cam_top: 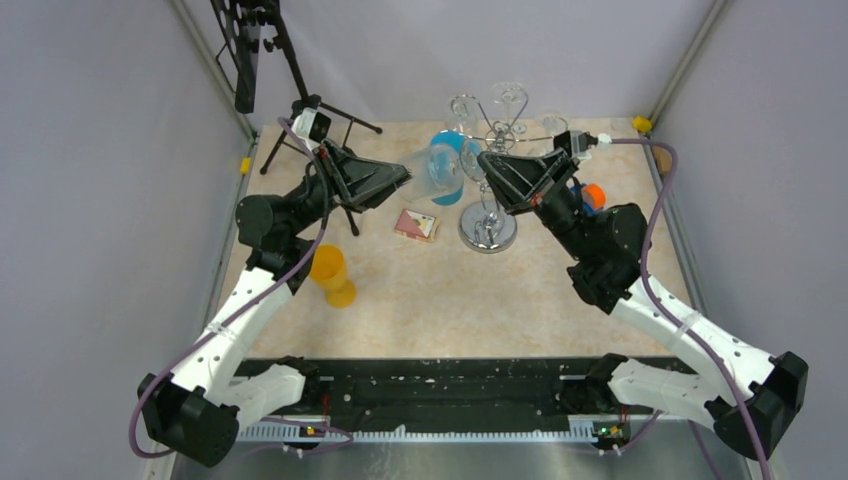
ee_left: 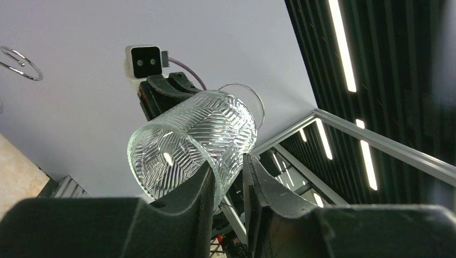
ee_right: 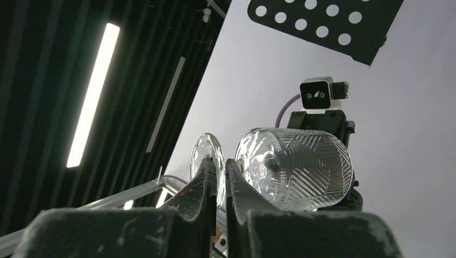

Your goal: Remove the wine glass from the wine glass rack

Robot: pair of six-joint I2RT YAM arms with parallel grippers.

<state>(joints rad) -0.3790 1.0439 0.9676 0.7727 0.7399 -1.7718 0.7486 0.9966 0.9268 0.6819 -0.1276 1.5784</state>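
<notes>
Left end effector [ee_left: 230, 165], clear herringbone-cut wine glass [ee_left: 188, 140]

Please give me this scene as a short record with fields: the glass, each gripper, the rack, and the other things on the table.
held object: wine glass, lying sideways in the air between both grippers
left gripper: closing on the bowl's rim
right gripper: shut on the edge of the foot
rack: upright, just right of the held glass
on the rack: other glasses on its arms
elsewhere: orange cup, pink card, tripod
</notes>
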